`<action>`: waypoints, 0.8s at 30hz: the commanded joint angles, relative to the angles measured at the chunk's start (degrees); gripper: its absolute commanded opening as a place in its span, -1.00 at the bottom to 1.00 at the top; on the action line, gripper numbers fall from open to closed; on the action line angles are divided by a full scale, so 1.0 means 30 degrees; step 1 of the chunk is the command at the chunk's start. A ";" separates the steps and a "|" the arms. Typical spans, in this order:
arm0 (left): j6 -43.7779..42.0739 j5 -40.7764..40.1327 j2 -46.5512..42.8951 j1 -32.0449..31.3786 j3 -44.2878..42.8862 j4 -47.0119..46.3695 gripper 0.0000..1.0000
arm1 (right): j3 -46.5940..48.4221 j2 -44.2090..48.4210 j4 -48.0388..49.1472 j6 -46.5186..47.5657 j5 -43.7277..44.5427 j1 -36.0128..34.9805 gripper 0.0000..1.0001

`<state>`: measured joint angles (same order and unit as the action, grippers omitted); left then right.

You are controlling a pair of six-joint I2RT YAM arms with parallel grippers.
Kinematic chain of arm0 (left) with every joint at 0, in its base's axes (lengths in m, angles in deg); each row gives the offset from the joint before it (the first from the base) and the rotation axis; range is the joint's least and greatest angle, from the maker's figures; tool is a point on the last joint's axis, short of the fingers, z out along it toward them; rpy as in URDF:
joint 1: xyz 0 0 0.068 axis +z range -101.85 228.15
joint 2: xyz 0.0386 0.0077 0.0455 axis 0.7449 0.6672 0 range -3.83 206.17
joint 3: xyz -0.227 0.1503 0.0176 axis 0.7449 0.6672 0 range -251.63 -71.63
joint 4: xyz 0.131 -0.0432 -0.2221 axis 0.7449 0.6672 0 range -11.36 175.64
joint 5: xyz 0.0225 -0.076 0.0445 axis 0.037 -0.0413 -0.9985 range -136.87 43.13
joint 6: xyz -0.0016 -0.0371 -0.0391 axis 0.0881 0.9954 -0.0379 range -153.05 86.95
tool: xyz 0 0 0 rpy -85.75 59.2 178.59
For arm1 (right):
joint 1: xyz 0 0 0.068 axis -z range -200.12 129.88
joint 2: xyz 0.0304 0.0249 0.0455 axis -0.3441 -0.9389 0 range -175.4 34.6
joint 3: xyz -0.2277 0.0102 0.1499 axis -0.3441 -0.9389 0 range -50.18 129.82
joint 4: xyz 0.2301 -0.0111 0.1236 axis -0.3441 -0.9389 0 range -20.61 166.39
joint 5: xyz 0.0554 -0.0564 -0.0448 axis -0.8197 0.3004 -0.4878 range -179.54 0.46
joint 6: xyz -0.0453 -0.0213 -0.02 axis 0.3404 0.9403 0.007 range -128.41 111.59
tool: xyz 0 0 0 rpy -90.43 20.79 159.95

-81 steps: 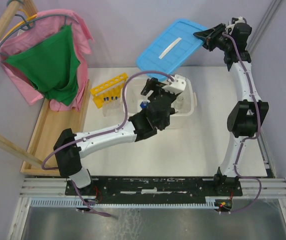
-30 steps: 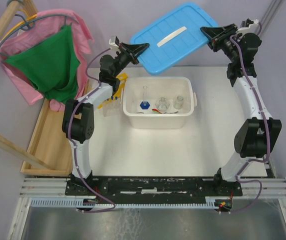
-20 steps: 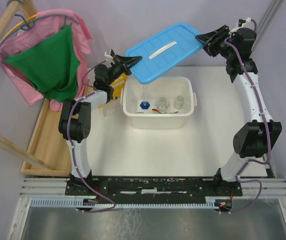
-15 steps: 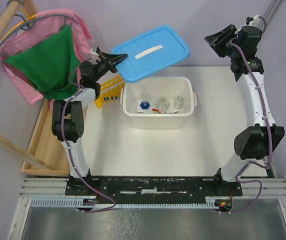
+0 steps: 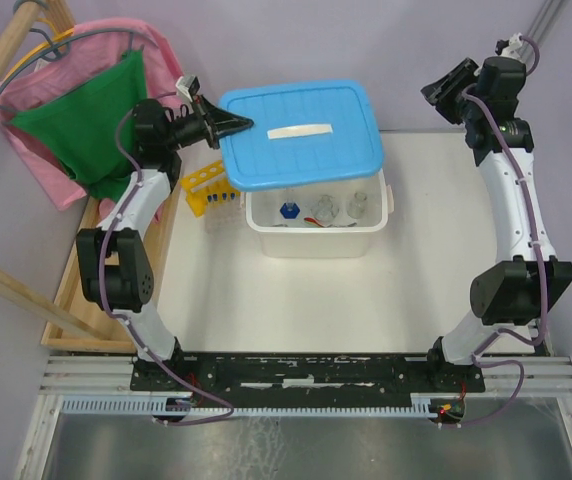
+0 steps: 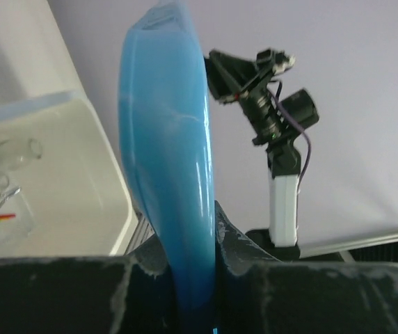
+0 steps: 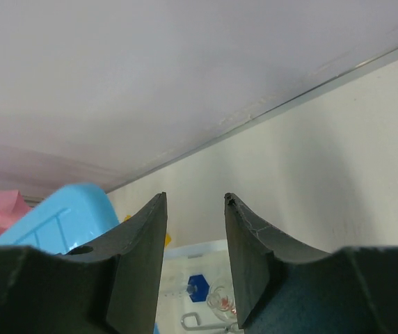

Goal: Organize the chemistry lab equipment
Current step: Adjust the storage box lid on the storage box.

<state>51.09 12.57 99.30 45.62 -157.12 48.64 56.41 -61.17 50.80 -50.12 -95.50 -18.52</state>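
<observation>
My left gripper (image 5: 228, 125) is shut on the left edge of the flat blue lid (image 5: 301, 135), which hangs over the back of the white tub (image 5: 316, 242). In the left wrist view the lid (image 6: 168, 139) runs edge-on between my fingers (image 6: 235, 240). Clear glass flasks (image 5: 323, 208) and a blue-capped piece (image 5: 288, 211) stand inside the tub. The yellow tube rack (image 5: 209, 187) sits just left of the tub. My right gripper (image 5: 438, 90) is raised at the back right, open and empty. Low in the right wrist view show the blue cap (image 7: 197, 285) and a flask (image 7: 220, 300).
Pink and green cloths (image 5: 106, 125) hang on a rack at the far left, over a long wooden tray (image 5: 91, 280). The back wall stands close behind both grippers. The white table surface (image 5: 346, 300) spreads in front of the tub.
The right gripper let go of the lid's right edge, opened and drew back. The left arm swung the lid left and brought it over the tub.
</observation>
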 commanded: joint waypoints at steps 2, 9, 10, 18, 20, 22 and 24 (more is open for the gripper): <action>-0.6117 0.1835 -0.1711 -0.0081 0.1212 0.6268 -0.94 | -0.0166 -0.0120 0.0135 0.0709 -0.0285 -0.0579 -0.07; -0.9378 -0.1434 -0.1789 -0.1328 0.0918 1.0599 -0.94 | -0.0344 -0.0220 0.0003 0.1025 -0.0152 -0.1472 -0.07; -0.9409 -0.1709 -0.1684 -0.1565 0.0913 1.0627 -0.94 | -0.0453 -0.0202 0.0003 0.1041 -0.0175 -0.1594 -0.07; -0.9095 -0.1373 -0.0797 -0.2601 0.0904 0.9843 -0.94 | -0.1297 0.0225 -0.0013 0.1222 -0.0360 -0.1764 -0.10; -0.9074 -0.1188 -0.0604 -0.2563 0.0545 0.9807 -0.94 | -0.1401 0.0342 -0.0027 0.1350 -0.0294 -0.1766 -0.10; -0.9092 -0.0956 -0.0291 -0.2550 0.0058 0.9894 -0.94 | -0.1469 0.0373 0.0023 0.1382 -0.0290 -0.1757 -0.10; -0.8042 -0.0668 -0.0249 -0.2477 0.0036 0.8567 -0.94 | -0.1428 0.0411 -0.0046 0.1503 -0.0356 -0.1765 -0.10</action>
<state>25.39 8.60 97.53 38.32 -154.22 79.66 51.88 -61.94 49.27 -47.26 -96.55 -23.76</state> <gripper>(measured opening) 0.180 0.455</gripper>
